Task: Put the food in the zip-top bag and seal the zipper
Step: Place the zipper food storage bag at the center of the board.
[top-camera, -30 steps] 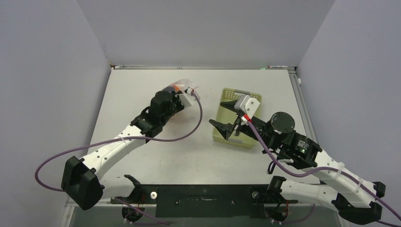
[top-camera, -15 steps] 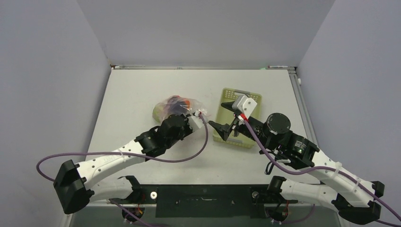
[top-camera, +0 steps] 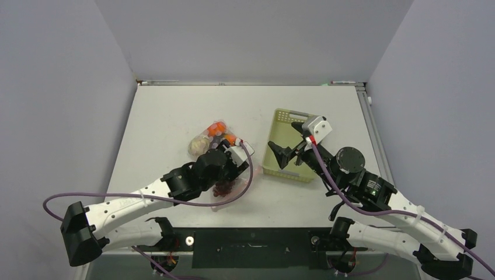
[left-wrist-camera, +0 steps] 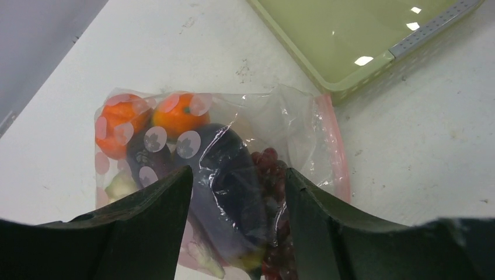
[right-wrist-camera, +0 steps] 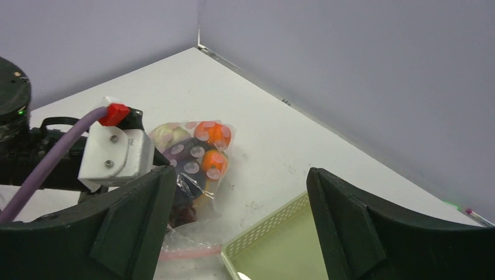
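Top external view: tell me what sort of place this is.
Probably a robot lab test cell: a white table boxed in by plain walls, a left arm and right arm bolted at its near edge, and toy food in a zip-top bag beside a mesh basket.

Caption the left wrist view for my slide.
Left hand open over the filled zip-top bag lying on the table, mesh basket beyond.

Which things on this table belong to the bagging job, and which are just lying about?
Part of the job: clear crinkly plastic zip-top bag; its thin pink-red zipper strip; toy oranges, dark purple eggplant and dark red grapes inside it.
Lying about: pale yellow-green mesh plastic basket.
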`<move>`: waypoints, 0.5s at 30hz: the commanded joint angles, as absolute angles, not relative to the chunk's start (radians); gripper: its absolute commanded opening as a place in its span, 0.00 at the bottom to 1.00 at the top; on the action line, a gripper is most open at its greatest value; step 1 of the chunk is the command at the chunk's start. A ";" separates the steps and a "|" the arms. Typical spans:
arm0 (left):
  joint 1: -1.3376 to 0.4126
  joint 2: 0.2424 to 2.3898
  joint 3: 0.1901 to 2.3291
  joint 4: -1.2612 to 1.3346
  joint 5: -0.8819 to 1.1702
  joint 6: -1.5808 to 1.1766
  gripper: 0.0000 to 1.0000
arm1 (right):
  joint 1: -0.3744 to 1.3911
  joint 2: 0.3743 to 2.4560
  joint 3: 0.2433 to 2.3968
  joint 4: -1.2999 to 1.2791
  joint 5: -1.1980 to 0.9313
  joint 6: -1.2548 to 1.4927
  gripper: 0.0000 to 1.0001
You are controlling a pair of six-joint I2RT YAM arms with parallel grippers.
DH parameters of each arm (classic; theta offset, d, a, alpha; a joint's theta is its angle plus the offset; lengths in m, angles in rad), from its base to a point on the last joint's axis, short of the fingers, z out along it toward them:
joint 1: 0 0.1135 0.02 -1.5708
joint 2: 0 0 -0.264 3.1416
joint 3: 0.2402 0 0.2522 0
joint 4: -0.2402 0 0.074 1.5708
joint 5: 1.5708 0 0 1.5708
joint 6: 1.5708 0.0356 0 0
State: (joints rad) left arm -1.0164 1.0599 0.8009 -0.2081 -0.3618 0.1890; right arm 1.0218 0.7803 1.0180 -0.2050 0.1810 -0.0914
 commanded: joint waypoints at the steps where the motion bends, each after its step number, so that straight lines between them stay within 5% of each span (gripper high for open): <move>1: -1.026 1.005 0.823 -0.228 -0.346 0.105 0.59 | 1.023 0.760 0.991 -0.122 0.316 -0.060 0.86; 6: -1.026 0.928 0.826 -0.248 -0.323 0.076 0.68 | 1.023 0.767 0.965 -0.105 0.394 -0.044 0.91; 8: -1.027 0.905 0.840 -0.272 -0.309 0.060 0.82 | 1.023 0.771 0.952 -0.100 0.431 -0.037 0.94; 9: -1.028 0.895 0.848 -0.285 -0.302 0.053 1.00 | 1.022 0.774 0.946 -0.097 0.449 -0.031 0.95; 15: -1.026 0.865 0.911 -0.390 -0.328 0.011 0.96 | 1.020 0.799 0.908 -0.095 0.509 -0.003 0.97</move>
